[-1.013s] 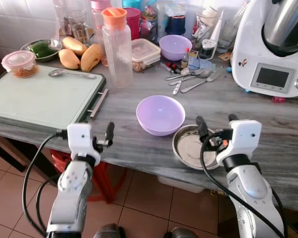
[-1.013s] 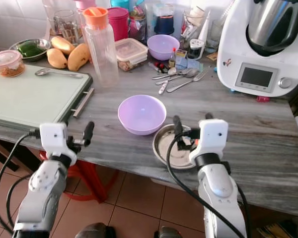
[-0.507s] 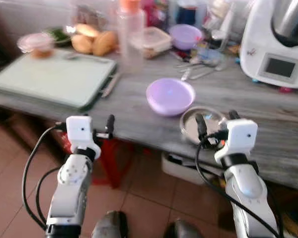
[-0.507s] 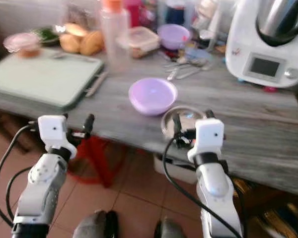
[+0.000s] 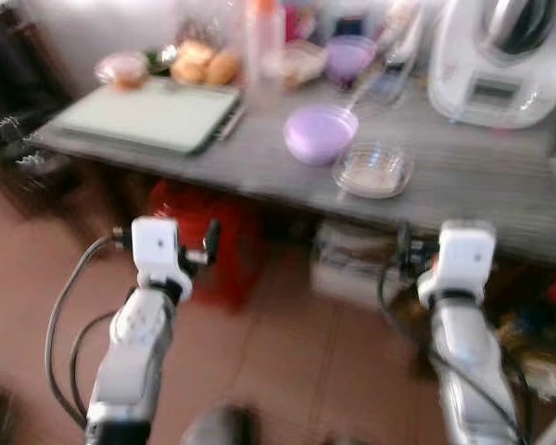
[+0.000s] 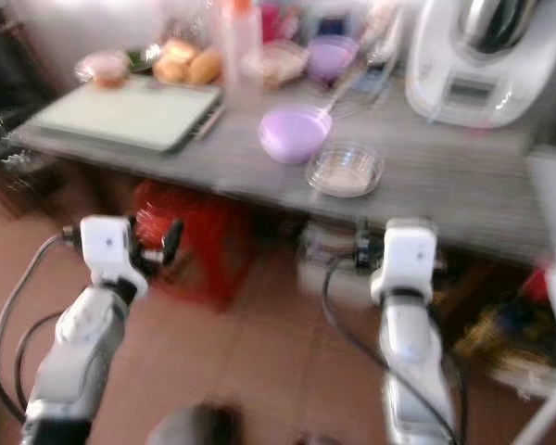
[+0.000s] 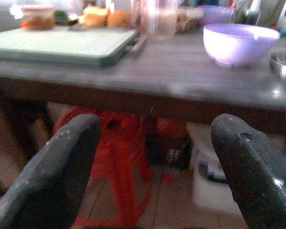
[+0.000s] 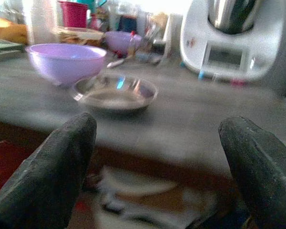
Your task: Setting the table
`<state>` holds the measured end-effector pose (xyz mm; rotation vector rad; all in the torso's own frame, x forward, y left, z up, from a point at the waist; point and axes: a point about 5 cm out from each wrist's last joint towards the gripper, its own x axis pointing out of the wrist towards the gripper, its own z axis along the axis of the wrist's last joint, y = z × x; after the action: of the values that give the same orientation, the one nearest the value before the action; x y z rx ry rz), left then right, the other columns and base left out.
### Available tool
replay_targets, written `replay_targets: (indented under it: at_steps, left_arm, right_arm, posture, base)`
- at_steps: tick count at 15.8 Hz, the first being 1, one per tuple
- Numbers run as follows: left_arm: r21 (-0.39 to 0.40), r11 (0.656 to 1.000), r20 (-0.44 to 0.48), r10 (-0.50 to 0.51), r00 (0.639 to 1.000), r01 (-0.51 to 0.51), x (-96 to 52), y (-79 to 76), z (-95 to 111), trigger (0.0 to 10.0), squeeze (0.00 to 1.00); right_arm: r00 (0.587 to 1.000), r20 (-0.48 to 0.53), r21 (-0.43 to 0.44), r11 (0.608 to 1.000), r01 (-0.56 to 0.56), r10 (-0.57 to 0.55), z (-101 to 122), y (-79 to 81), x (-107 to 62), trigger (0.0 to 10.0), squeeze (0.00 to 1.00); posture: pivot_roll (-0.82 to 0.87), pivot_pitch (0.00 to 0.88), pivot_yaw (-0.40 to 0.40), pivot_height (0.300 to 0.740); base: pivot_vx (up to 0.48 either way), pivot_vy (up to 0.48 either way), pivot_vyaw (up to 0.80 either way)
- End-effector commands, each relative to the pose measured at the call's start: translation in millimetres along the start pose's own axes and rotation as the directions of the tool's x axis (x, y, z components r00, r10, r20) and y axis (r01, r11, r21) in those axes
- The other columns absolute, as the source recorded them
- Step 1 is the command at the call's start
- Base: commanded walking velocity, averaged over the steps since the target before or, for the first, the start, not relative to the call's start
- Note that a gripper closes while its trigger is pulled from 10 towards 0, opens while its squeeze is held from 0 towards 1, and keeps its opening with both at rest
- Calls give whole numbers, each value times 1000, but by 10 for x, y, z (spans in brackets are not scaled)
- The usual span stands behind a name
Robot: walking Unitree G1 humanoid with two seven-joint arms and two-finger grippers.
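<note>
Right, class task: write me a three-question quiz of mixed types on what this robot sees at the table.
1. True or false: the left pincer is shut on the purple bowl.
2. Which lies nearest the table's front edge? A) metal dish B) cutting board C) white kitchen machine
3. Fill in: under the table stands a ____ stool.

Key: 1 false, both pincers are open and empty, right pincer too; 2 A; 3 red.

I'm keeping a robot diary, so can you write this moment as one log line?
left gripper: open, empty | right gripper: open, empty | both short of grey table | lilac plastic bowl beside round steel dish | view blurred
</note>
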<state>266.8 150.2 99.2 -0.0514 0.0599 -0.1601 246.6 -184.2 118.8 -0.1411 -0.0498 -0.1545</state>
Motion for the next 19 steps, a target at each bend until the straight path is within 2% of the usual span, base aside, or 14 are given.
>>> replay_targets:
  at_steps: [1, 3, 6, 8, 15, 19]
  left_arm:
    - [-5, 1000, 24, -27, 999, 27, 34, -28, 59, 10000, 0]
    - [-9, 999, 27, -36, 999, 37, 26, -75, 58, 10000, 0]
    - [-16, 997, 28, -77, 997, 78, -16, -158, 37, 10000, 0]
    - [-41, 994, 23, -96, 995, 97, -17, -184, 20, 10000, 0]
    - [-77, 985, 22, -153, 988, 154, -35, -255, 7, 10000, 0]
    - [-85, 983, 19, -164, 986, 165, -52, -259, 5, 10000, 0]
  right_arm:
    - [998, 50, -36, 999, 28, -26, 47, -27, 0, 10000, 0]
    - [999, 24, -14, 1000, 27, -27, 21, -24, -28, 10000, 0]
    - [999, 42, 29, 999, -20, 19, 37, 16, -99, 10000, 0]
    - [1000, 7, 57, 998, -9, 9, -8, 7, -106, 10000, 0]
    - [999, -2, 74, 997, -32, 33, -15, 11, -130, 10000, 0]
    - [999, -5, 74, 996, -50, 50, -20, 19, -143, 10000, 0]
  posture:
    - [-38, 0, 56, 740]
    - [-39, 0, 57, 740]
    - [-45, 0, 45, 740]
    - [-46, 0, 41, 740]
    - [-53, 0, 33, 740]
    - [-53, 0, 31, 740]
  base:
    - [0, 0, 0]
    - [0, 0, 0]
    - [0, 0, 0]
    - [0, 0, 0]
    - [0, 0, -800]
    - [0, -337, 0]
